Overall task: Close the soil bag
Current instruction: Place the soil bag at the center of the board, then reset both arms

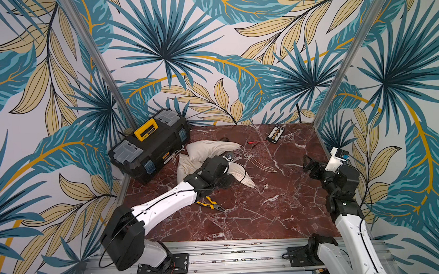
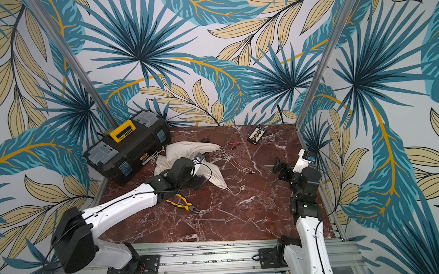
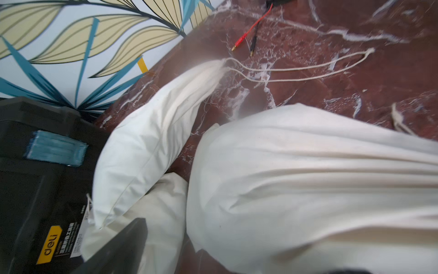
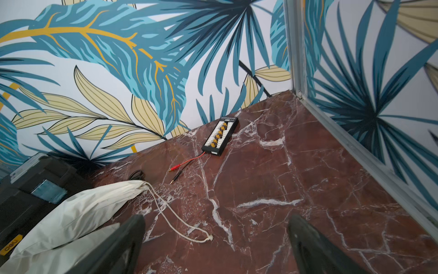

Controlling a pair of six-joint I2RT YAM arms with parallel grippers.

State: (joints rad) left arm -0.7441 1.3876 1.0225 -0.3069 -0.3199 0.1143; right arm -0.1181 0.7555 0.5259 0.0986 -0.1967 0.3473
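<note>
Where the red marble table (image 1: 269,217) meets the left wall, a black toolbox (image 1: 149,146) sits with its lid shut and its contents hidden. Just beside it, cream cloth bags (image 1: 208,147) lie bunched together with their necks gathered, so which one holds soil cannot be told. The left gripper (image 1: 222,181) hangs over the nearest bag, jaws wide. Yellow-handled pliers (image 1: 211,205) lie nearer the front. A white cord (image 4: 180,223) trails right from the rear bag's neck. A black connector board (image 1: 275,134) sits near the back wall. The right gripper (image 4: 216,223) hovers with its jaws wide and empty. Leaf-print walls (image 1: 209,53) enclose the table.
</note>
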